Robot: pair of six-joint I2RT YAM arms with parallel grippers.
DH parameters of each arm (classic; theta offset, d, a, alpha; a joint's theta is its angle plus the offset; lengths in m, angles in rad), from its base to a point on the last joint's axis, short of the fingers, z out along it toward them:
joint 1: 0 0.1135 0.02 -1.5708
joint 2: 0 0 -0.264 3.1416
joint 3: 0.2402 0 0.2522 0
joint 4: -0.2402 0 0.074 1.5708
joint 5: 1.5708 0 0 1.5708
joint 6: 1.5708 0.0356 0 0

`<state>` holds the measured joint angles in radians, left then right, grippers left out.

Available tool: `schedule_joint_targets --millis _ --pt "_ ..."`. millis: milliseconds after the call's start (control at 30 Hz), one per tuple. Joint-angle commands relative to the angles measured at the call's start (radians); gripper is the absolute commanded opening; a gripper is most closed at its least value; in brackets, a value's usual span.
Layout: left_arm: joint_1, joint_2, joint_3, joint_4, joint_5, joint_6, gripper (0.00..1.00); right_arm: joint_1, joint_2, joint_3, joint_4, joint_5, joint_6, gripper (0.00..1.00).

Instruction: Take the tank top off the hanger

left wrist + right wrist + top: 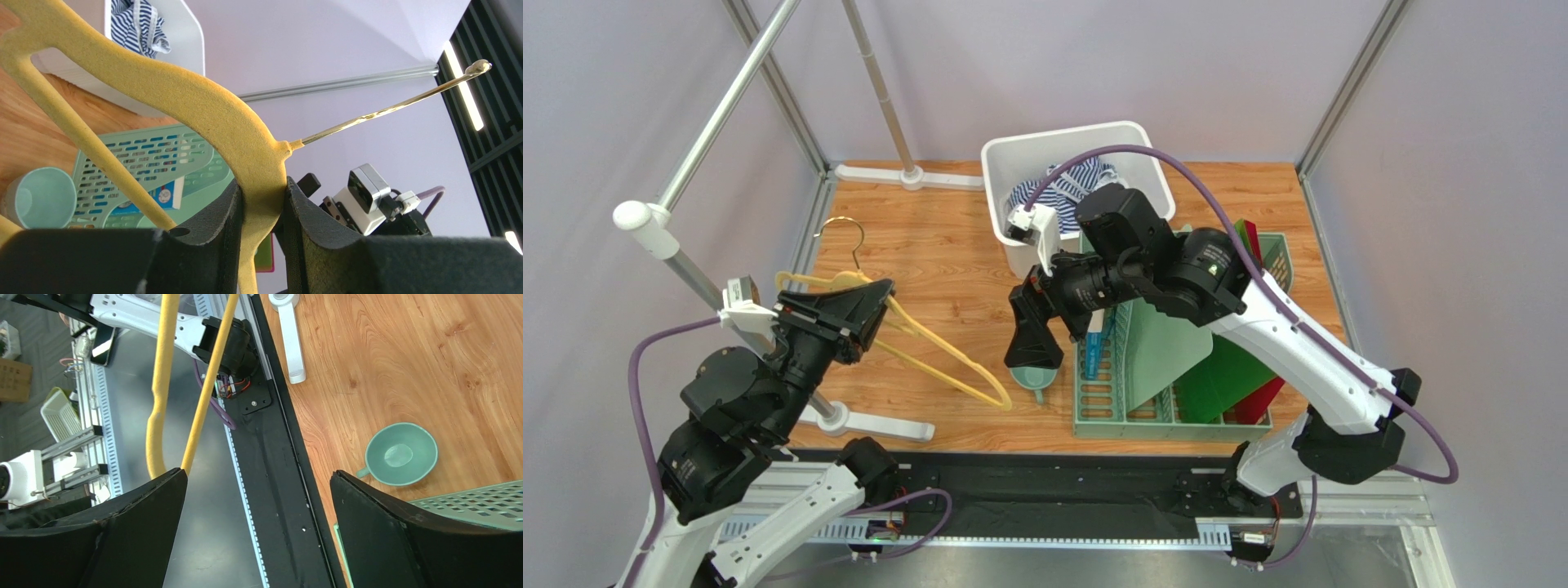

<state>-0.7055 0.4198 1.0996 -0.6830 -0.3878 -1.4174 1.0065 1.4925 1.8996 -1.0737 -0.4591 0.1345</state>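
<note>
The yellow hanger [940,355] is bare and is held above the left of the table, with its hook [844,227] pointing to the back. My left gripper [857,306] is shut on its shoulder near the neck, and the left wrist view shows the pads clamping the yellow arm [184,92] at the gripper [264,202]. The striped tank top [1069,184] lies bunched in the white bin and also shows in the left wrist view [138,27]. My right gripper [1032,349] is open and empty [258,478], to the right of the hanger's end [161,386].
The white bin [1014,153] stands at the back centre. A green dish rack [1136,417] with coloured boards is under the right arm. A teal cup [1038,382] sits beside it. The grey rail [732,98] and its stand foot [879,426] are on the left.
</note>
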Motion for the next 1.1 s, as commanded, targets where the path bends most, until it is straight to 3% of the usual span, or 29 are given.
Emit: schedule_joint_targets --millis 0,333,433,567,633,733,767,833,867,967,1067 --pt "0.0 0.017 0.006 0.051 -0.036 -0.035 0.0 0.013 -0.057 -0.034 0.133 -0.066 0.103 0.91" --pt "0.0 0.073 0.019 0.08 -0.054 -0.038 0.0 0.095 -0.08 -0.112 0.267 0.008 0.205 0.88" --pt "0.0 0.076 0.013 0.097 -0.051 -0.046 0.0 0.103 -0.095 -0.18 0.293 0.086 0.221 0.78" --pt "0.0 0.068 0.003 0.103 -0.049 -0.063 0.0 0.101 -0.118 -0.249 0.32 0.183 0.238 0.44" --pt "0.0 0.06 -0.001 0.105 -0.046 -0.066 0.0 0.101 -0.126 -0.264 0.352 0.203 0.244 0.38" --pt "0.0 0.043 -0.018 0.105 -0.039 -0.077 0.0 0.101 -0.138 -0.272 0.371 0.226 0.247 0.17" --pt "0.0 0.04 -0.023 0.108 -0.033 -0.075 0.0 0.101 -0.144 -0.274 0.377 0.229 0.251 0.04" --pt "0.0 0.03 -0.029 0.117 0.002 -0.031 0.09 0.101 -0.153 -0.28 0.377 0.256 0.251 0.0" --pt "0.0 0.028 -0.027 0.114 0.021 -0.006 0.25 0.101 -0.158 -0.284 0.376 0.267 0.238 0.0" --pt "0.0 0.011 -0.023 0.063 0.092 0.043 0.47 0.075 -0.181 -0.292 0.324 0.306 0.221 0.0" --pt "0.0 -0.027 -0.038 0.019 0.148 0.067 0.59 0.034 -0.212 -0.304 0.279 0.278 0.188 0.0"
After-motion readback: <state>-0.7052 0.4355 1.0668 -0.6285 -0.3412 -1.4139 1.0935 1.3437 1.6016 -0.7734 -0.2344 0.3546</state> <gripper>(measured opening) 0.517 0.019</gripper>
